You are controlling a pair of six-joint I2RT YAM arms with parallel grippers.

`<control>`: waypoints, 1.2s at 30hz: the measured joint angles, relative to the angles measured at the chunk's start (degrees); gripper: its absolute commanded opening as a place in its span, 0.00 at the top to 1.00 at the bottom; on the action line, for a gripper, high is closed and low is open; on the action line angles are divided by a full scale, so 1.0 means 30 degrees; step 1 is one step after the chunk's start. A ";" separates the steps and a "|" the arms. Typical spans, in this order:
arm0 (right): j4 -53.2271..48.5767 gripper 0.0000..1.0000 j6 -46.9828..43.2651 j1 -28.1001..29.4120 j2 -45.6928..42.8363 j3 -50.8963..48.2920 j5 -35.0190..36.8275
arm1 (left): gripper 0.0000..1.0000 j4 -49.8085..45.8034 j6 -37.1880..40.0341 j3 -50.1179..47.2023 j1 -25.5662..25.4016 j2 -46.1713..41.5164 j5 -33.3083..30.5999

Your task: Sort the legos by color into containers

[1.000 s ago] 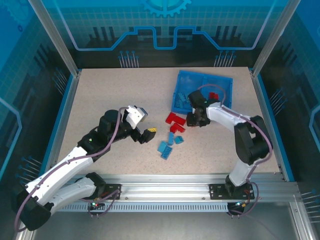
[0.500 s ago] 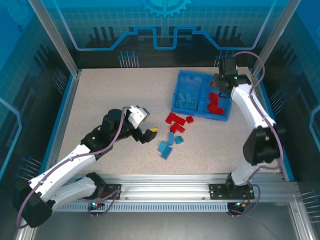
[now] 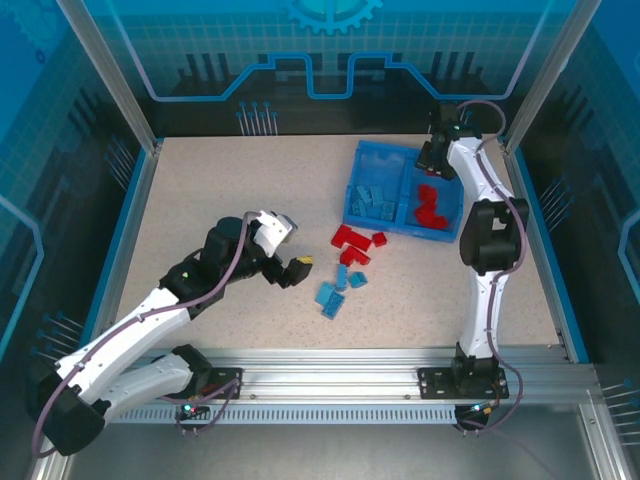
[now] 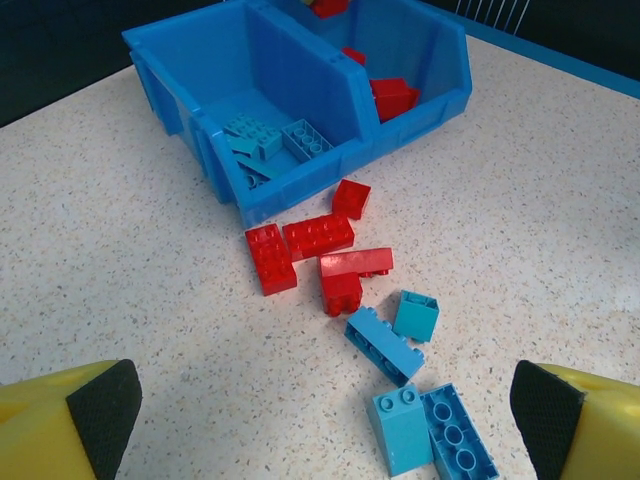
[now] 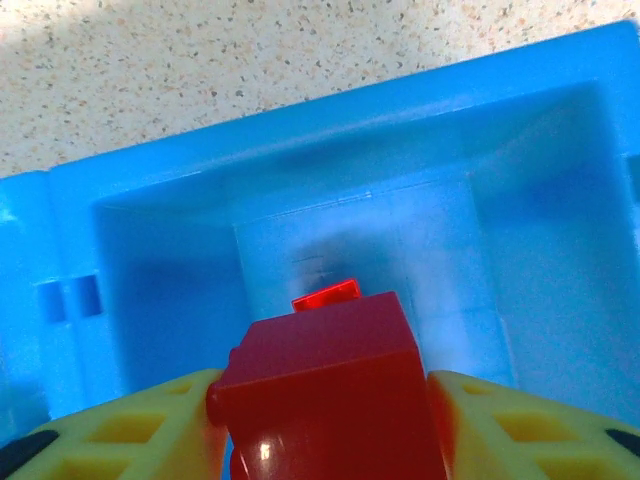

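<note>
We can read no text, label, brand or number on anything here; the one sign we make out is a light-blue gear emblem (image 3: 331, 12) printed on the back panel (image 3: 330, 60), above circuit-style lines; it bears no letters.

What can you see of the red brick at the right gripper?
The red brick is glossy plastic, blocky, a smooth face toward the wrist camera, no studs in sight. It sits between the right gripper's yellow fingers, touching both as far as can be told, over the tray's right compartment and above its floor. A bit of red, likely another brick, shows beyond it.
</note>
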 measured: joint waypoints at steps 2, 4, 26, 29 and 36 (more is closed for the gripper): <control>-0.0175 0.44 -0.0109 0.0000 -0.0328 0.0015 -0.0073 | 0.01 -0.0102 -0.0364 0.0058 0.0000 0.0080 0.0007; -0.0146 0.42 -0.0233 0.0000 -0.1064 -0.0663 -0.0313 | 0.01 -0.0197 -0.0838 0.0306 0.0000 0.0386 0.0000; 0.1158 0.17 0.0969 0.0386 -1.5817 -1.3741 -0.3738 | 0.18 -0.4539 -0.5297 0.7300 -0.1115 1.0695 0.1355; 0.1107 0.16 0.1858 0.1231 -1.8469 -1.5890 -0.3796 | 0.18 -0.4612 -0.5872 0.7985 -0.1858 1.2794 0.1341; 0.0248 0.15 0.2827 0.1698 -2.1034 -1.7930 -0.3621 | 0.25 -0.4874 -0.7883 0.8575 -0.2113 1.6458 0.1290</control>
